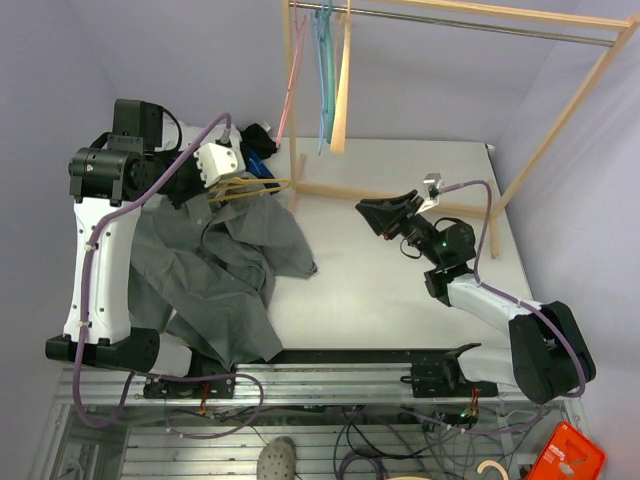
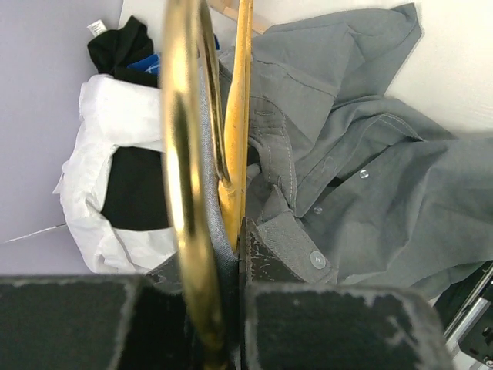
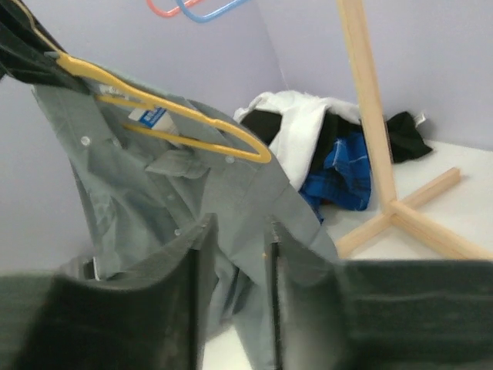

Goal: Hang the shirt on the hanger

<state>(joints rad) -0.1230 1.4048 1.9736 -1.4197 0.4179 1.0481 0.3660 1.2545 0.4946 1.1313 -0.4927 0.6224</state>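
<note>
Left gripper was clamped tight on the yellow hanger, which it held above the far left part of the table, with grey fabric lying against one finger. The shirt draped down beneath the hanger and lay crumpled over the table's left side, beside a white garment. Right gripper hovered over mid-table, well apart from the shirt, its fingers parted a little and holding nothing.
</note>
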